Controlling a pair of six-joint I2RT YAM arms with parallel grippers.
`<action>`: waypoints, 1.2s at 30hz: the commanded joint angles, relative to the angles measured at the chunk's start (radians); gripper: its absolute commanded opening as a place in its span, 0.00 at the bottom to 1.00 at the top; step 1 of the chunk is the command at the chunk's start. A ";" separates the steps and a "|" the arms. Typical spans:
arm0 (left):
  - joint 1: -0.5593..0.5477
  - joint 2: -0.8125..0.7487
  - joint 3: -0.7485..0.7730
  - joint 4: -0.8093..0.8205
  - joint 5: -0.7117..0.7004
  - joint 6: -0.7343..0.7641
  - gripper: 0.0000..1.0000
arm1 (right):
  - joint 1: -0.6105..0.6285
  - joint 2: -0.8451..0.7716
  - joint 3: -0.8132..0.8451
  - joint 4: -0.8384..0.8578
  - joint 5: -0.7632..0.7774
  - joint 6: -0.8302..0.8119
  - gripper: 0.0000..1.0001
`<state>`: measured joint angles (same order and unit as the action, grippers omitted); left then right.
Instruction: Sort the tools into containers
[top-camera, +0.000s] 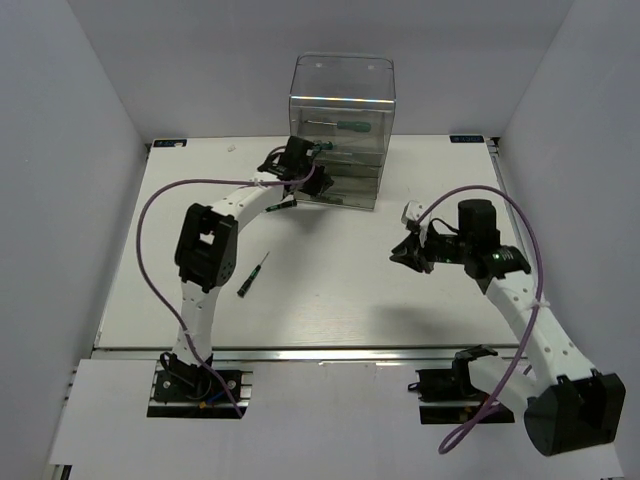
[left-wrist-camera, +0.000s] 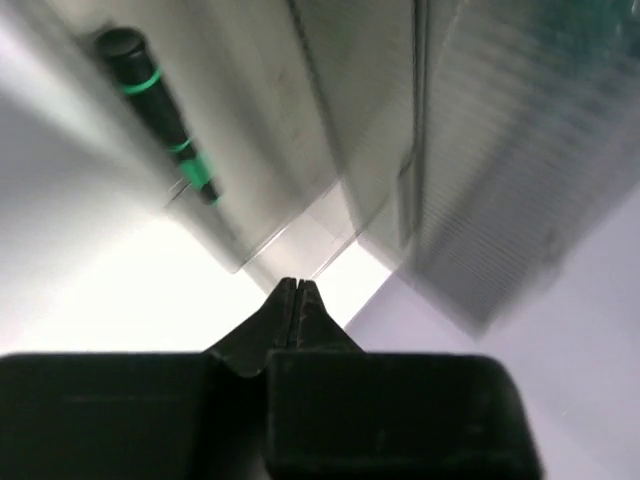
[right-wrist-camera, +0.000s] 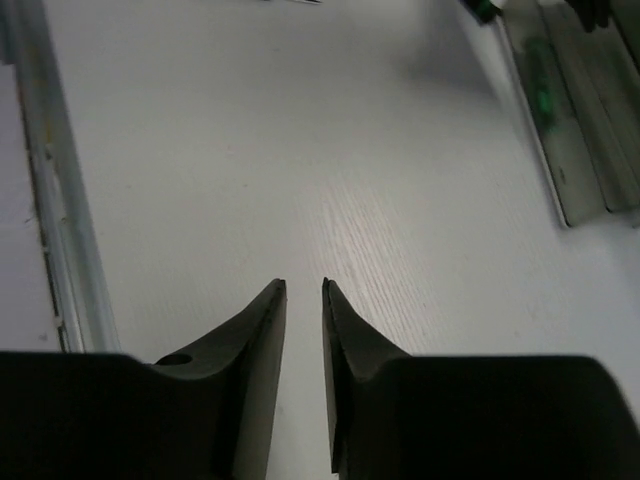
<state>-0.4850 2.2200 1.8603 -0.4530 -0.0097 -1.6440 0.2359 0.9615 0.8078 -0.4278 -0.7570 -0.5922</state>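
Screwdrivers: four counted.
- Top screwdriver (top-camera: 345, 125): in the box (top-camera: 342, 75), lying left-right, handle to the right.
- Table screwdriver (top-camera: 252, 275): on the table (top-camera: 350, 300), slanting near-far.
- Third screwdriver (top-camera: 283, 207): beside my left arm, partly hidden, possibly a stub.
- Fourth screwdriver: in the box, below the top one.

Box: one.

My left gripper (left-wrist-camera: 297, 295): pinched closed on nothing, at the drawers.

My right gripper (right-wrist-camera: 303, 295): fingers slightly parted, holding nothing.
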 joint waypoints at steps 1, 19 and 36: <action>0.048 -0.273 -0.161 0.084 0.060 0.286 0.00 | 0.000 0.087 0.080 -0.103 -0.249 -0.263 0.26; 0.410 -1.387 -0.911 -0.321 -0.104 1.041 0.80 | 0.683 1.083 0.968 -0.316 0.194 -0.796 0.68; 0.411 -1.533 -0.885 -0.523 -0.316 1.033 0.83 | 0.827 1.496 1.370 -0.357 0.274 -0.822 0.62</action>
<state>-0.0757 0.7017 0.9573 -0.9363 -0.2852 -0.6205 1.0695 2.4344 2.1368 -0.7761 -0.4953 -1.4220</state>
